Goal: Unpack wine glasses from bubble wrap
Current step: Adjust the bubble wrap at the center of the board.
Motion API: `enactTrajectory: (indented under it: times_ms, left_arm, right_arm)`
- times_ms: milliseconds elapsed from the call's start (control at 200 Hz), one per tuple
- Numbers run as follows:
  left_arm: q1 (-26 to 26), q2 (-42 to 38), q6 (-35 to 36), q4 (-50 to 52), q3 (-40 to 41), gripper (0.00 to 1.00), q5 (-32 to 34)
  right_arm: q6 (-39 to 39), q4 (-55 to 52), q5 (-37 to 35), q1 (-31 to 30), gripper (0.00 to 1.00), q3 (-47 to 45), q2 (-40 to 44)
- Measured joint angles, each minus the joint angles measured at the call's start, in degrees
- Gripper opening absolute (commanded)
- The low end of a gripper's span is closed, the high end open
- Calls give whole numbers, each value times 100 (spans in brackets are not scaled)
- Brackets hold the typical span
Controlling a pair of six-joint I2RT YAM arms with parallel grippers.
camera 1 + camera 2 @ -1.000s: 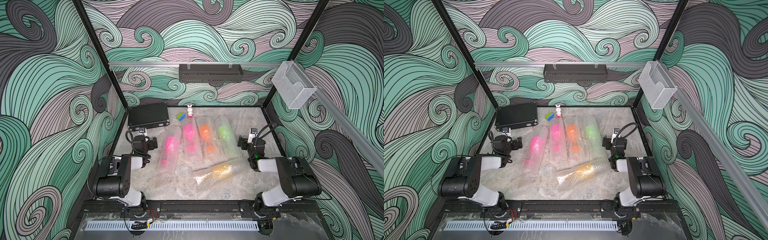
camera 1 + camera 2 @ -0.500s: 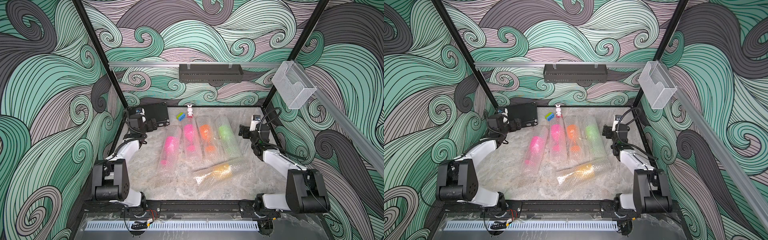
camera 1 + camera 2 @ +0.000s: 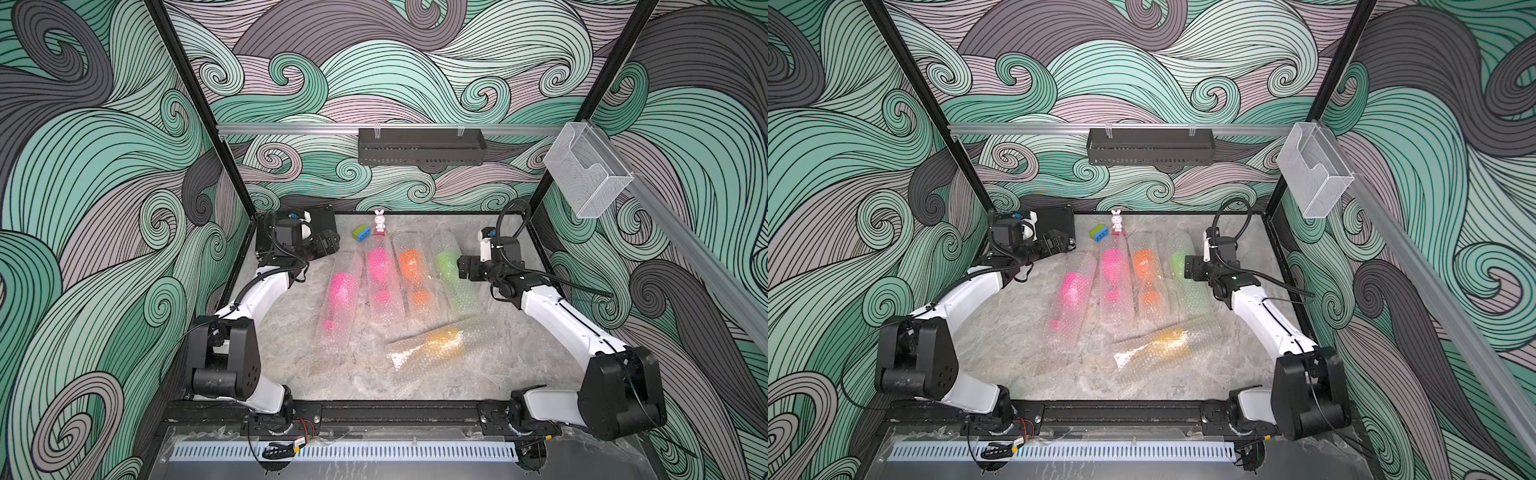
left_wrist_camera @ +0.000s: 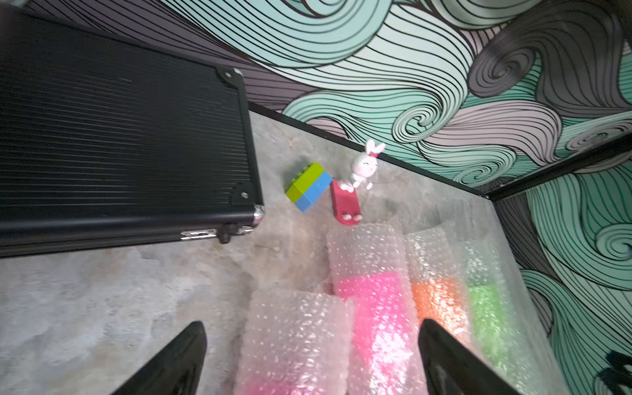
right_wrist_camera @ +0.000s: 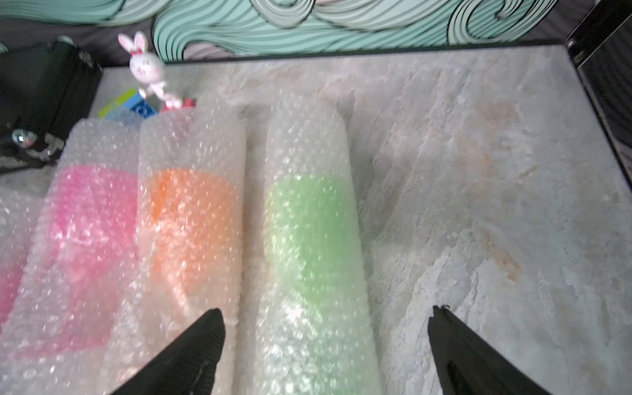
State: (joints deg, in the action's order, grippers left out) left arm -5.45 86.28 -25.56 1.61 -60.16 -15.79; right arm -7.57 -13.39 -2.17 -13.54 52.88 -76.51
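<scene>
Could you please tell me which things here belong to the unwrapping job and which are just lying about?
Job: bubble wrap; inside it, outer pink goblet, inner pink goblet, orange goblet, lime green goblet, yellow goblet.
Lying about: rabbit figurine, green-and-blue block, black case.

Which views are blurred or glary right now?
Right wrist: motion-smeared throughout, rabbit and green roll soft, white glare specks on the wrap. Left wrist: block sharp, pink roll nearer the lens soft with a bright hotspot. Both top views: sharp, evenly lit, small glint on the yellow roll.
</scene>
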Motion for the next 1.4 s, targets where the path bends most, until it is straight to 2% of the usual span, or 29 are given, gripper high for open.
enactTrajectory:
  times_ms: [290, 495, 686, 806, 1051, 1236, 1401]
  left_arm:
    - [-575, 140, -595, -304, 76, 95, -295]
    - [-885, 494, -841, -505, 72, 95, -476]
    - [-1086, 682, -986, -520, 28, 95, -590]
    - [-1252, 730, -1029, -549, -50, 95, -599]
    - [-1497, 887, -1117, -586, -236, 95, -684]
    - [-1613, 966, -1147, -581, -546, 95, -758]
    - [-1818, 1152, -1202, -588, -925, 95, -866]
  right_arm:
    - [-2, -1126, -481, -529, 84, 179, -125]
    - [2, -1408, -658, -699, 77, 570, -643]
    - [0, -1545, -734, -745, 64, 855, -1169]
    - [4, -1650, -817, -750, 62, 894, -1351]
    - [-11, -1735, -896, -750, 39, 929, -1493]
    - [-61, -1725, -804, -702, 29, 944, -1499]
    - [-258, -1670, -389, -476, 20, 944, -1484]
